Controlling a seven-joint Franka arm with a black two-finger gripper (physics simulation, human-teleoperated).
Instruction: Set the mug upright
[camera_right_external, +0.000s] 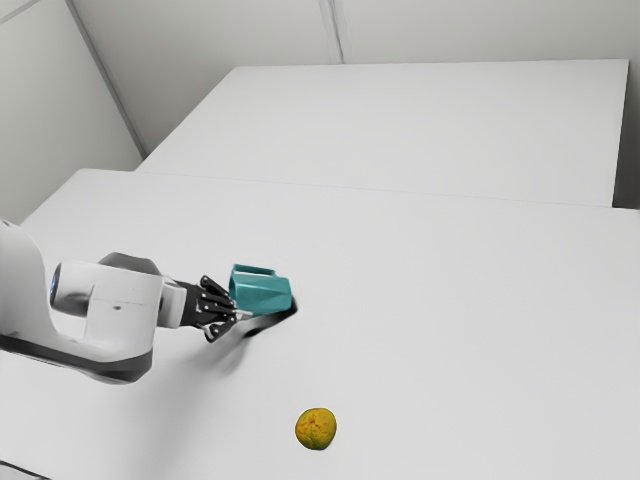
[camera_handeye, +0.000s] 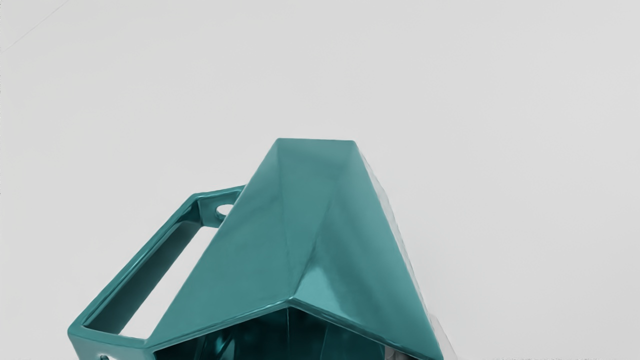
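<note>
1. Mug, one, teal, faceted. We list it as tipped over on its side, not standing upright. It is located directly in front of our hand, towards the exterior view's right of it.
2. Mouth of mug, open, dark teal within. It faces back towards our hand; the body narrows away from us to a straight far edge.
3. Handle, angular, joined to one flank of the mug, with a long opening through which we see white. In the exterior view it lies along the side farther from the fruit.
4. Hand, black, at the mouth end of the mug. We cannot tell whether it is spread, pressed together or pinching the mug.
5. Arm, white with dark trim, entering from the exterior view's left and reaching to the mug.
6. Surface, white, plain. We note a dark shadow beside the mug; whether the mug touches the surface, we cannot tell.
7. Fruit, one, roundish, yellow-orange with green at the edge. It rests on the surface, well apart from mug and hand.
</note>
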